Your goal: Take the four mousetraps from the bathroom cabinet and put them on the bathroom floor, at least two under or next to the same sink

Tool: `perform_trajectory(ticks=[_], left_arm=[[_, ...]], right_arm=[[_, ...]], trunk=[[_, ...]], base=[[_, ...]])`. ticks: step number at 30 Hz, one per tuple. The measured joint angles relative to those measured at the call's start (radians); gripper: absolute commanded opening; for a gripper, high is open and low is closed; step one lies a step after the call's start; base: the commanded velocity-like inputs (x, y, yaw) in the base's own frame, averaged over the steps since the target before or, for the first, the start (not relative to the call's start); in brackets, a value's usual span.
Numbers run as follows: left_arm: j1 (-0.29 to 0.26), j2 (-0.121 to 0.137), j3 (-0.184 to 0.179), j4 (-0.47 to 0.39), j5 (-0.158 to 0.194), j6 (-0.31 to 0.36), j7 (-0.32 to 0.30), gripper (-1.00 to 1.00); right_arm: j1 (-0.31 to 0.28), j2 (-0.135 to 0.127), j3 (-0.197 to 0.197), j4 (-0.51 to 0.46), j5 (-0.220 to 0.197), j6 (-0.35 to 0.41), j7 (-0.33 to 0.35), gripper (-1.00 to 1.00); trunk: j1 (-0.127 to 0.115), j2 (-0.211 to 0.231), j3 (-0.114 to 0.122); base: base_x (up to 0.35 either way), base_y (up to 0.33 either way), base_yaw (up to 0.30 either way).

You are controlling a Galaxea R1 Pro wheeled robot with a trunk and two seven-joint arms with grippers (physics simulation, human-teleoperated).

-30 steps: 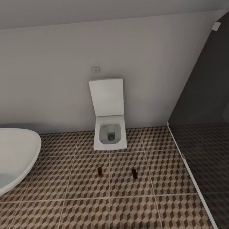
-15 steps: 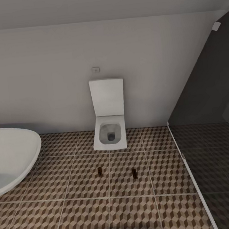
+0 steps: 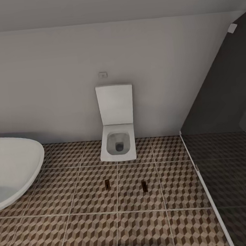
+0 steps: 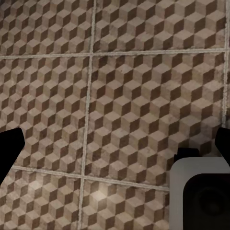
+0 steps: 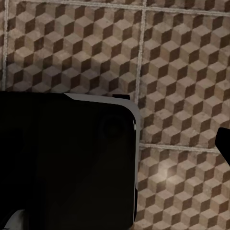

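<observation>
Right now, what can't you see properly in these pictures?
- The two mousetraps on the bathroom floor, head view: too small to make out their parts.
- The bathtub, head view: cut off by the left edge.
- Left fingers, left wrist view: cut off at the edges, nothing between them.
- Right wrist view: a dark robot part hides much of the floor.

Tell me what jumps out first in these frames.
A white toilet with its lid up stands against the far wall, mid-picture. Two mousetraps lie apart on the cube-patterned bathroom floor in front of it. A white bathtub curves in at the left; a dark glass panel closes off the right.
</observation>
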Motion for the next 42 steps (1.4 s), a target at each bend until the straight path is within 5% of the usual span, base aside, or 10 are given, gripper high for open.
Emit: perform_trajectory(ticks=[42], left_arm=[[0.0, 0.0, 0.0, 0.0, 0.0, 0.0, 0.0, 1.0]], right_arm=[[0.0, 0.0, 0.0, 0.0, 0.0, 0.0, 0.0, 1.0]], trunk=[[0.0, 0.0, 0.0]], base=[[0.0, 0.0, 0.0]])
